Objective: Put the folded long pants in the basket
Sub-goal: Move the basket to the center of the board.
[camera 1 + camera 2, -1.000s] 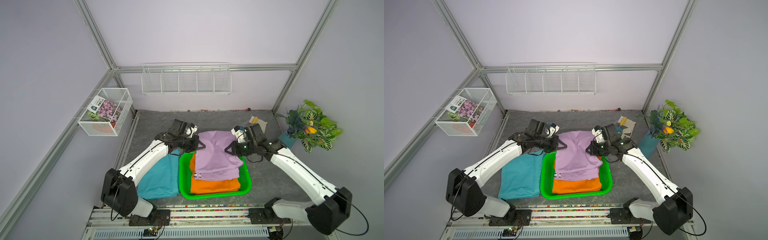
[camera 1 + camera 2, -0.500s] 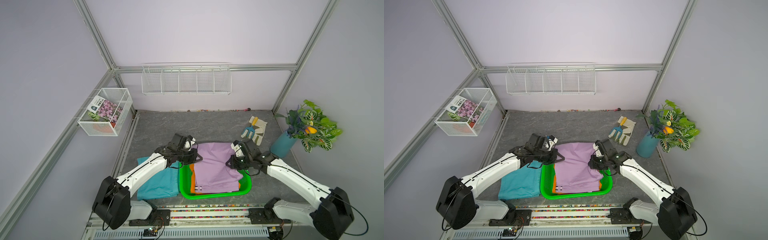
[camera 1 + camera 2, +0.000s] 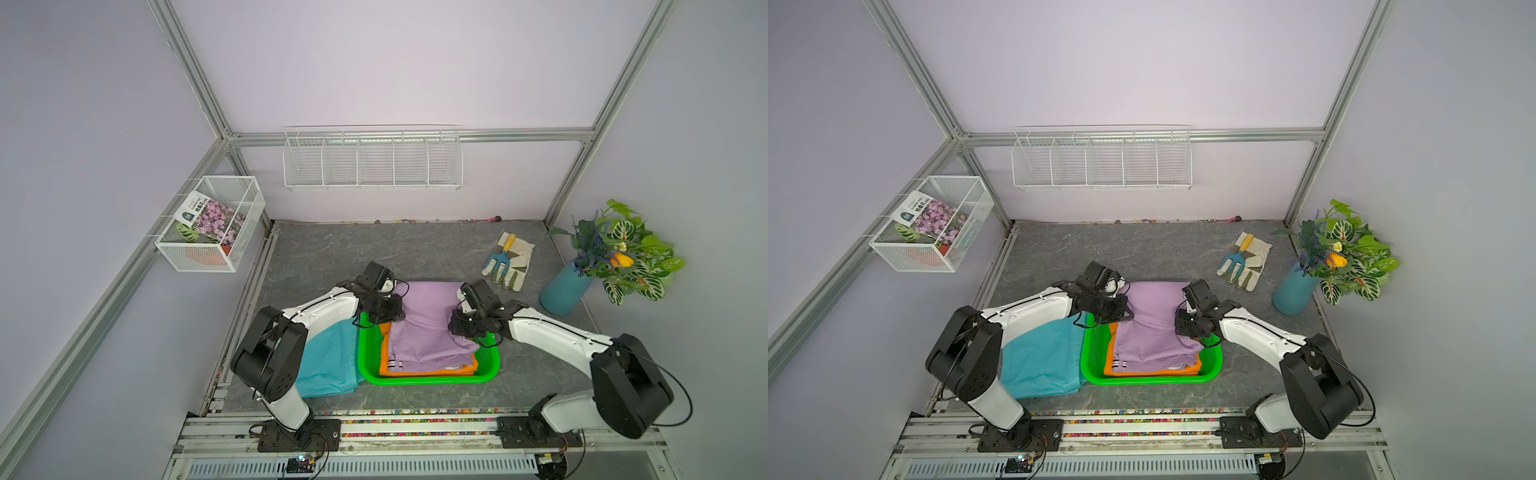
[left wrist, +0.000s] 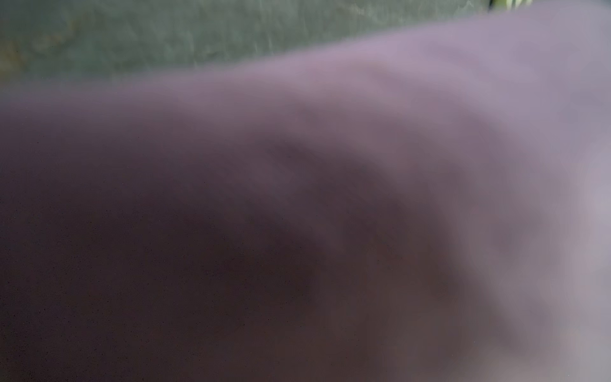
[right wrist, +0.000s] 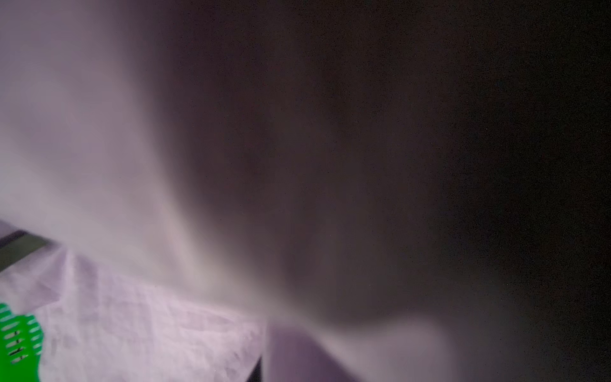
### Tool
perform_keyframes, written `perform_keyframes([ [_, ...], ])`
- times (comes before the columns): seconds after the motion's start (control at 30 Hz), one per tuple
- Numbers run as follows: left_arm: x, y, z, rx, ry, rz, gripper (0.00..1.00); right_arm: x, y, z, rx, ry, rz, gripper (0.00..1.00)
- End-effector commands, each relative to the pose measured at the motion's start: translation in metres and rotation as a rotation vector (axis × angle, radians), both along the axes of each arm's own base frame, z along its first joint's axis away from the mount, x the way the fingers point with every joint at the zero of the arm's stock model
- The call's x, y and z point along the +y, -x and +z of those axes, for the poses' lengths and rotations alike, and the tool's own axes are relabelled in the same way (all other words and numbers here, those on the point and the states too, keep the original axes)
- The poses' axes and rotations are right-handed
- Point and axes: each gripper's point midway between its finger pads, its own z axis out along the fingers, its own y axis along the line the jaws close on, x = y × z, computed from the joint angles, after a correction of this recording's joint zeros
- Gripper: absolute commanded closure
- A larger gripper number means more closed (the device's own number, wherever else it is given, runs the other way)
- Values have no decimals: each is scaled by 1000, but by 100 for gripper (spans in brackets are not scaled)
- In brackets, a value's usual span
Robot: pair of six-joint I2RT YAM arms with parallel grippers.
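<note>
Near edge: basket [image 3: 432,380] x1, green, on bench [image 3: 415,249]. Orange pants [image 3: 428,371] lie flat in the btm, so that one is done. Lilac pants [image 3: 428,332] are on top of the orange; near end lies inside the basket, far end not down yet. It runs out over the far rim (rim hidden under it), held up btwn the two hands. Teal pants [image 3: 328,361] are on the bench just beside the basket's left wall, partly under the left arm, not in. Tally: 1 of 3 in, 1 going in, 1 left. Left hand [image 3: 386,311] is at the lilac's left edge, right hand [image 3: 467,326] at its right edge. Fingertips are buried in cloth in both top views and the wrist views show only blurred lilac, but both grippers are nearly shut, pinching the lilac pants. To do, my read: lower + release the lilac inside the rim, then fetch the teal. Count: pants x3 (1 ea. colour), basket x1, hands x2. Farther back, non-task: glove pair [image 3: 515,268] x1 w/ blue hand fork [image 3: 498,262] x1 on it; plant in blue vase [image 3: 565,291] x1; side wire basket [image 3: 208,257] x1; back wire basket [image 3: 372,160] x1.
</note>
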Motion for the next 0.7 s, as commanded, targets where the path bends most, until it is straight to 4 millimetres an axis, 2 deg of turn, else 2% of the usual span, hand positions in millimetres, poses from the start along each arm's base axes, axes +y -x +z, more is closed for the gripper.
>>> perform_keyframes([
  [0.0, -9, -39, 2, -102, -25, 18, 100, -19, -21, -18, 1, 154, -38, 100],
  [0.2, -36, -87, 19, -184, 2, 18, 100, -43, -68, -21, 14, 228, -99, 100],
  [0.3, -44, -104, 16, -195, -1, 14, 100, -58, -87, -25, 21, 244, -138, 100],
  [0.5, -51, -121, -6, -143, -1, 9, 100, -66, -103, -40, 56, 276, -134, 100],
  [0.67, -45, -131, -15, -135, -13, 24, 100, -61, -109, -32, 34, 256, -119, 100],
])
